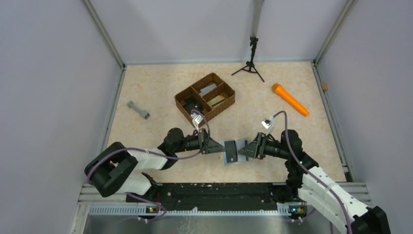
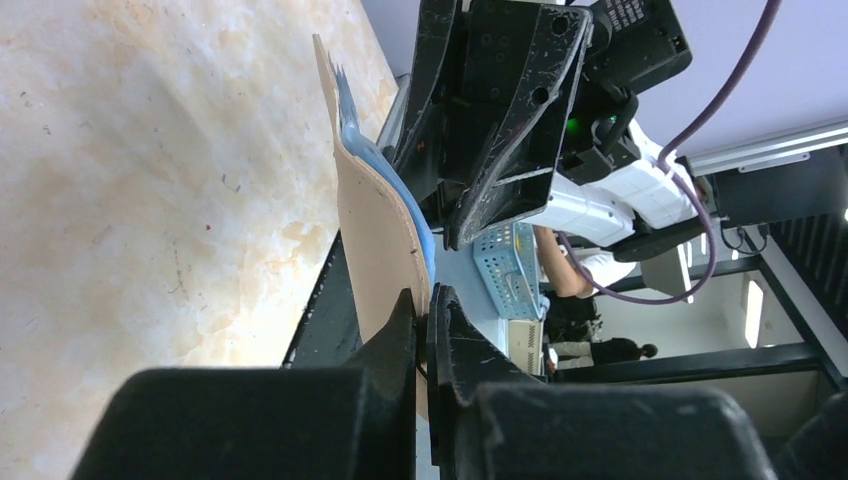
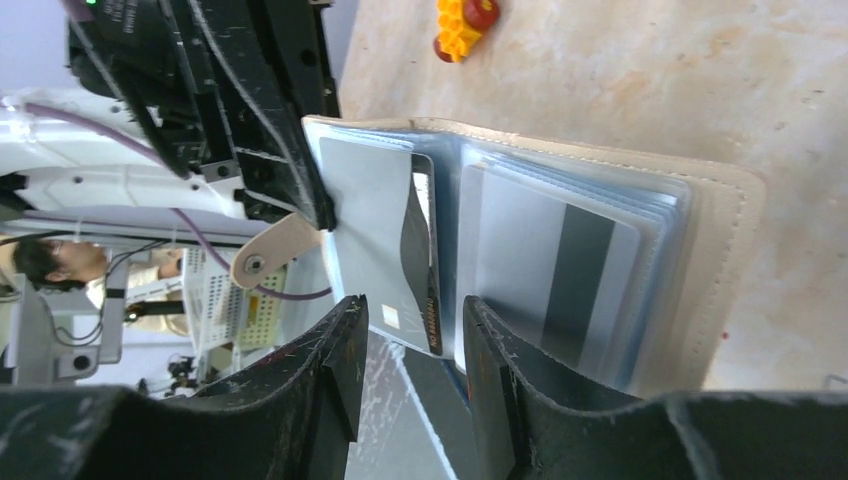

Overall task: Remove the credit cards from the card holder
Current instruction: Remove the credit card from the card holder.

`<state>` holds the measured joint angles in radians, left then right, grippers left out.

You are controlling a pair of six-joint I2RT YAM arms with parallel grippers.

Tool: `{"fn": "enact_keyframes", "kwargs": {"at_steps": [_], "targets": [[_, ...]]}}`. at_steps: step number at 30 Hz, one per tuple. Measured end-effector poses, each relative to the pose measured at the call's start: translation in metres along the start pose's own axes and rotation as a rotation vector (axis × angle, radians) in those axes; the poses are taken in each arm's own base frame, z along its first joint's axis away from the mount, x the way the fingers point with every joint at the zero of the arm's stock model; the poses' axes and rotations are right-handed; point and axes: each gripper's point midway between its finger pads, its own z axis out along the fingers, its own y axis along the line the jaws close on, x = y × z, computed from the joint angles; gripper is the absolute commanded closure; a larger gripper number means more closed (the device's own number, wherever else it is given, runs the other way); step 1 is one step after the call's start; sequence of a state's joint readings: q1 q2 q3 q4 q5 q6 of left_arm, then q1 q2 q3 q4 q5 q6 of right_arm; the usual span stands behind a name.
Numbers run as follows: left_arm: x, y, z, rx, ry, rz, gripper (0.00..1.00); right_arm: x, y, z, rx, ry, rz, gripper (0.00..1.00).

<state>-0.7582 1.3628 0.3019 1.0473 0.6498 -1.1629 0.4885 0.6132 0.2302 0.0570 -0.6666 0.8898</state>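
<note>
Card holder hangs open between right tool and pinching left tool.

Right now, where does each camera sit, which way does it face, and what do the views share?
Top external: above and behind the arms, looking down on the table; both arms show, left gripper and right gripper meeting at the card holder.
Left wrist: on the left arm, looking along its shut gripper at the card holder's edge and the right gripper beyond.
Right wrist: on the right arm, facing the card holder's credit cards, own jaws apart.
Shared by all: the card holder.
</note>
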Motion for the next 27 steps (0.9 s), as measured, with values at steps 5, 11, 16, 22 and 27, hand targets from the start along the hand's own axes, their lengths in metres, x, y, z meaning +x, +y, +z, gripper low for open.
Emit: {"fn": "enact_keyframes", "kwargs": {"at_steps": [5,11,16,22,27], "targets": [[0.000,-0.008,0.000,0.034,-0.012,-0.009,1.00,-0.001,0.012,-0.001,-0.067,-0.008,0.015,0.59],[0.005,-0.016,0.004,0.074,-0.002,-0.015,1.00,-0.001,0.021,-0.002,-0.109,-0.008,0.029,0.52],[0.009,-0.023,0.006,0.100,0.004,-0.008,1.00,0.000,0.027,-0.006,-0.125,-0.015,0.015,0.39],[0.008,-0.026,0.005,0.101,-0.002,0.000,1.00,-0.001,0.030,-0.010,-0.118,-0.019,0.000,0.47],[0.006,-0.037,0.003,0.126,-0.011,0.023,1.00,-0.003,0.039,-0.011,-0.151,-0.020,0.011,0.54]]}}
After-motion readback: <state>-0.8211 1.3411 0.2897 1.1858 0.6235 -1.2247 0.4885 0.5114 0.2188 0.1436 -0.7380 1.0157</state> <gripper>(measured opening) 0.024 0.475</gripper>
